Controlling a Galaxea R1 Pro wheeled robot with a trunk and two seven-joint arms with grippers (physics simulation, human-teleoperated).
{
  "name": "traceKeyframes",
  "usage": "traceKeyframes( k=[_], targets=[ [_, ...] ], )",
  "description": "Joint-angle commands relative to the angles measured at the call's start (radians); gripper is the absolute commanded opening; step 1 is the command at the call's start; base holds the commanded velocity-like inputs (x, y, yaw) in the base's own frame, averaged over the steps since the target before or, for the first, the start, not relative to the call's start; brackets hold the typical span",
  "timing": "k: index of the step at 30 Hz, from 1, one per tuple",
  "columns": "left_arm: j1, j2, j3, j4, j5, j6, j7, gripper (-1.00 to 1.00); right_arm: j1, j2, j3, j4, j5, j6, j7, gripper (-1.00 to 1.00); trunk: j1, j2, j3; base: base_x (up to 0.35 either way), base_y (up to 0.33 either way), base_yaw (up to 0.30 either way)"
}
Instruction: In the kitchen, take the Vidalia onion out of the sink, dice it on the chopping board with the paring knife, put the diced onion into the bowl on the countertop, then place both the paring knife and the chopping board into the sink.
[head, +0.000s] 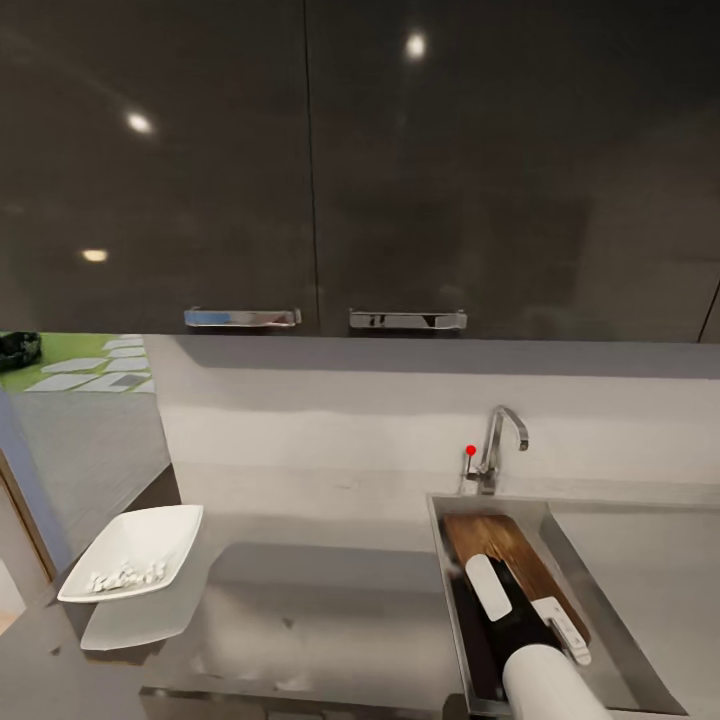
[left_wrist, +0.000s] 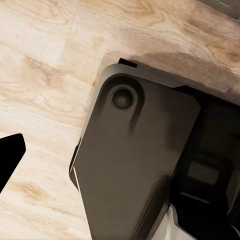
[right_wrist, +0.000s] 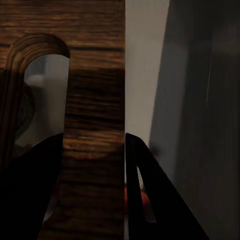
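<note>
The brown wooden chopping board (head: 500, 545) lies tilted inside the steel sink (head: 437, 540), its far end toward the tap (head: 497, 440). My right gripper (head: 512, 585) reaches down into the basin and is shut on the board (right_wrist: 95, 50), with dark fingers (right_wrist: 30, 190) on either side of it. Below the board's edge an orange spot shows, apparently the paring knife handle (right_wrist: 143, 198). The white bowl (head: 135, 550) stands on the grey countertop (head: 320, 600) at the left and holds pale diced onion (head: 125, 577). One left fingertip (left_wrist: 10, 155) hangs over the wood floor.
Glossy black upper cabinets (head: 300, 150) hang low over the counter. The flat drainboard (head: 650, 570) lies right of the basin. In the left wrist view my own dark base (left_wrist: 135, 165) stands on the light wood floor (left_wrist: 45, 75).
</note>
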Motion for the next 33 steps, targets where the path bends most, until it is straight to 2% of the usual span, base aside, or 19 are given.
traceKeyframes(
  k=[1,8,16,32,33],
  targets=[
    [-0.001,-0.001,-0.008,0.004,0.005,-0.005,0.001,1.00,0.000,0.001,-0.002,0.007,-0.002,-0.014,0.006,-1.00,0.000,-0.001,0.000,0.000,0.000,0.000],
    [-0.001,-0.001,-0.009,0.004,0.005,-0.005,0.001,1.00,0.000,-0.011,-0.002,0.089,-0.006,-0.060,0.036,-1.00,0.000,-0.001,0.000,0.000,0.000,0.000],
    [-0.001,-0.005,-0.008,0.004,0.006,-0.004,0.001,1.00,0.000,-0.028,-0.002,0.095,-0.010,-0.061,0.037,-1.00,0.000,-0.001,0.000,0.000,0.000,0.000],
    [-0.001,-0.005,-0.008,0.004,0.005,-0.003,0.001,1.00,0.000,-0.028,-0.003,0.095,-0.011,-0.061,0.037,-1.00,0.000,-0.001,0.000,0.000,0.000,0.000],
    [-0.001,-0.005,-0.008,0.004,0.005,-0.002,0.001,1.00,0.000,-0.028,-0.003,0.095,-0.011,-0.061,0.037,1.00,0.000,-0.001,0.000,0.000,0.000,0.000]
  ],
)
